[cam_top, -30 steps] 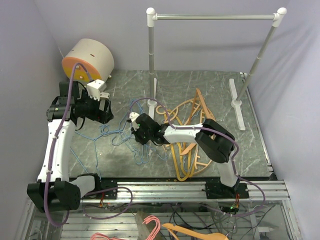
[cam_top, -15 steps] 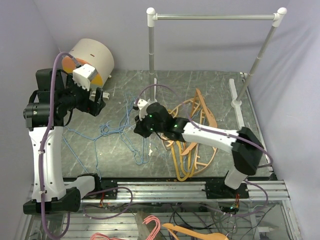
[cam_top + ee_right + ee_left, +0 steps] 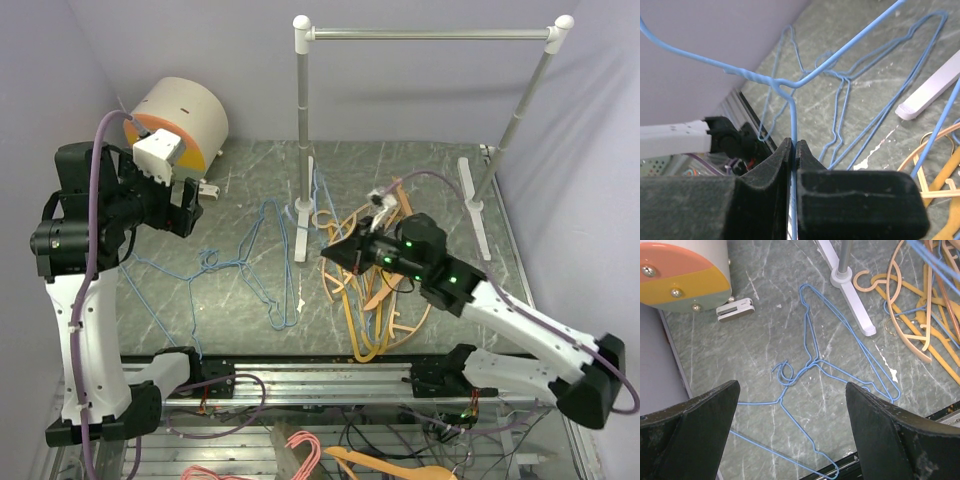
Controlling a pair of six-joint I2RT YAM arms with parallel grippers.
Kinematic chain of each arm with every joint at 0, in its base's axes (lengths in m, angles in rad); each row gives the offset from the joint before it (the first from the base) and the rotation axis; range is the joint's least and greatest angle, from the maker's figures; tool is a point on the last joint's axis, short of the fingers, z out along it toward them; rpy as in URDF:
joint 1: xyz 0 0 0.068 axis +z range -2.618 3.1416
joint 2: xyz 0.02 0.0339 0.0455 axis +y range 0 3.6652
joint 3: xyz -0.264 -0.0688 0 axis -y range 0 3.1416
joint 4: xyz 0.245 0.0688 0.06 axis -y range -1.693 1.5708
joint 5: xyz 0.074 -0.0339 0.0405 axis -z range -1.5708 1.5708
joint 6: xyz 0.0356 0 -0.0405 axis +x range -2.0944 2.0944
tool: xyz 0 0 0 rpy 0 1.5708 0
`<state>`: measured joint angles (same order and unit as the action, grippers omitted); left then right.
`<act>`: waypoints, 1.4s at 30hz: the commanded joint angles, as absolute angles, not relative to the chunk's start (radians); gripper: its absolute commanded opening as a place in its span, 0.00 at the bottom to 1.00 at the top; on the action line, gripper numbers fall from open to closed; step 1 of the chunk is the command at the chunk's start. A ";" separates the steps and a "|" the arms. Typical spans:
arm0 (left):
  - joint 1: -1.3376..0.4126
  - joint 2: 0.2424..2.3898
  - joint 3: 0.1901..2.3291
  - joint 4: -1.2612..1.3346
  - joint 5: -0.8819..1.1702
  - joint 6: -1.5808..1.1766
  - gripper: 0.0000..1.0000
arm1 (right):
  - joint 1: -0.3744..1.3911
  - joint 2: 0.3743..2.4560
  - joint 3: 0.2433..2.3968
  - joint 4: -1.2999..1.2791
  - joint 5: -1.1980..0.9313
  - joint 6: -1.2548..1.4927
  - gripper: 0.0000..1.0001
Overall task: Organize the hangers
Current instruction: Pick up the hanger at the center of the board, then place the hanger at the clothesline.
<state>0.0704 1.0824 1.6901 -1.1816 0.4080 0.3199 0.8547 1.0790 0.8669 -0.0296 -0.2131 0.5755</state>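
Several light-blue wire hangers [image 3: 262, 268] lie tangled on the marble table left of centre; they also show in the left wrist view [image 3: 812, 360]. A pile of orange and tan hangers [image 3: 378, 300] lies to the right of them. My right gripper [image 3: 335, 250] is shut on one blue wire hanger [image 3: 321, 200] and holds it off the table beside the rack's left post; the wire [image 3: 792, 112] runs between its pressed jaws [image 3: 793, 146]. My left gripper [image 3: 192, 208] is open and empty, high above the blue hangers [image 3: 791, 388].
A clothes rack with a grey rail [image 3: 430, 33] stands at the back, its white feet [image 3: 303, 225] [image 3: 474, 210] on the table. A round tan-and-orange drum [image 3: 178, 115] and a small white clip [image 3: 735, 309] sit at the back left. Pink hangers [image 3: 305, 448] lie below the table's front rail.
My right gripper has swung right from the blue tangle and risen with one blue hanger in it. My left arm has lifted and drawn back to the left.
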 commanded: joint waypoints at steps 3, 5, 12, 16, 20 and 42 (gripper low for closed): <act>0.069 1.045 1.756 -1.214 0.414 0.288 0.99 | 0.771 0.914 0.832 -0.039 -0.155 0.685 0.00; 0.076 1.039 1.739 -1.196 0.435 0.278 0.99 | 0.702 0.928 0.841 0.009 -0.198 0.695 0.00; 0.123 1.026 1.695 -1.162 0.475 0.270 0.99 | 0.376 1.107 0.960 0.380 -0.513 0.861 0.00; 0.131 1.016 1.683 -1.155 0.472 0.271 0.99 | 0.361 1.228 1.127 0.425 -0.556 0.857 0.00; 0.140 1.003 1.658 -1.144 0.473 0.266 0.99 | 0.340 1.321 1.191 0.551 -0.584 0.944 0.00; 0.175 0.985 1.604 -1.144 0.509 0.272 0.99 | 0.309 1.736 1.535 0.884 -0.607 1.252 0.00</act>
